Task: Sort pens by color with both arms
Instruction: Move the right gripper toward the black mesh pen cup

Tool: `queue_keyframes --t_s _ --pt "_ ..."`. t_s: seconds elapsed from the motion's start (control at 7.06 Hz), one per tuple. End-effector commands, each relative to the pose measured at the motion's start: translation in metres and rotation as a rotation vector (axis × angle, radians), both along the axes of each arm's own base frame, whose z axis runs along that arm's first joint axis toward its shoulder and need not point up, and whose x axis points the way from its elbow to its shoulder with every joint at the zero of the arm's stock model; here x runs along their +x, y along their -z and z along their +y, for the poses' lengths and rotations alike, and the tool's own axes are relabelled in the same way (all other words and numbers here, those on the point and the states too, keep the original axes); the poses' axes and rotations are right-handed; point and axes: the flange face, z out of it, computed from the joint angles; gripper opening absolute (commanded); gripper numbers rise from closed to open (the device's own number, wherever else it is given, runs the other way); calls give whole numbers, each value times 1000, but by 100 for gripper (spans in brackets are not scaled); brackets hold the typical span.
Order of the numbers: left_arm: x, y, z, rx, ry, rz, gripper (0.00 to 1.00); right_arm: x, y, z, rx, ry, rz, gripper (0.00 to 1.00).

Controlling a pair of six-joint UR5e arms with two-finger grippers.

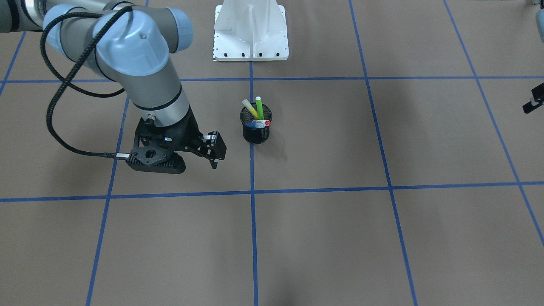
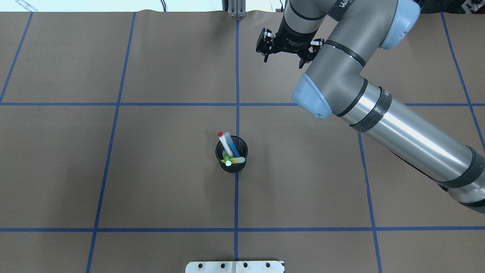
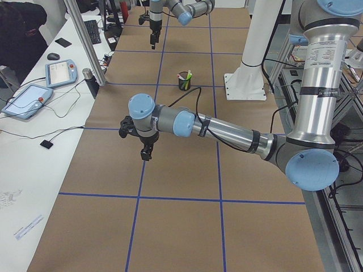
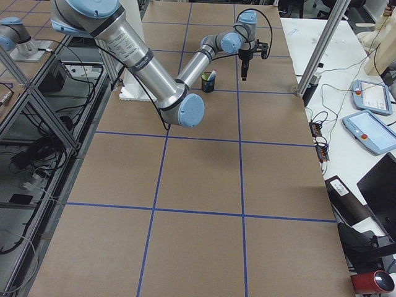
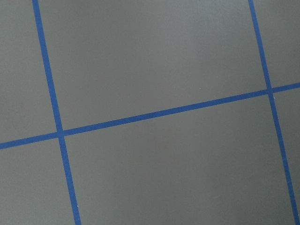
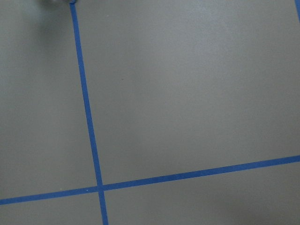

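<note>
The pens stand together in a black mesh cup point(image 1: 256, 131) point(image 2: 231, 166) at the table's middle: a green one point(image 1: 259, 108) point(image 2: 227, 159), a yellow one point(image 1: 250, 109) point(image 2: 238, 160), a blue one point(image 2: 233, 149) and a white one with a red cap point(image 1: 262, 123) point(image 2: 222, 141). My right gripper point(image 2: 283, 60) point(image 1: 212, 159) hangs open and empty over the table's far side, well away from the cup. My left gripper point(image 3: 139, 144) hovers over bare paper near the table's left end. Only a sliver of it shows at the front view's right edge point(image 1: 534, 103), but it is open and empty.
Blue tape lines divide the brown paper into squares. The white pedestal base point(image 1: 250, 38) point(image 2: 235, 266) stands behind the cup on the robot's side. A desk with teach pendants point(image 3: 28, 99) point(image 4: 371, 130) and metal posts point(image 3: 85, 51) border the far edge.
</note>
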Motion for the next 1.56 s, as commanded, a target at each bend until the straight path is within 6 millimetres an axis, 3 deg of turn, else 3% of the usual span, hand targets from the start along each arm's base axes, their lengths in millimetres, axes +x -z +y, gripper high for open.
queue_keyframes --t_s 0.0,0.14,0.71,1.13,1.42 --pt "16 5 2 -21 -5 11 99 -50 12 22 96 75 51 99" --pt "17 5 2 -23 -4 12 99 -67 10 34 145 148 65 99" --pt "17 0 4 -34 -6 10 99 -91 20 57 243 282 68 99" --pt "17 -2 6 -39 -6 11 99 -123 31 58 334 369 129 99" --pt "17 -3 6 -42 -6 10 99 -134 24 69 336 403 141 99"
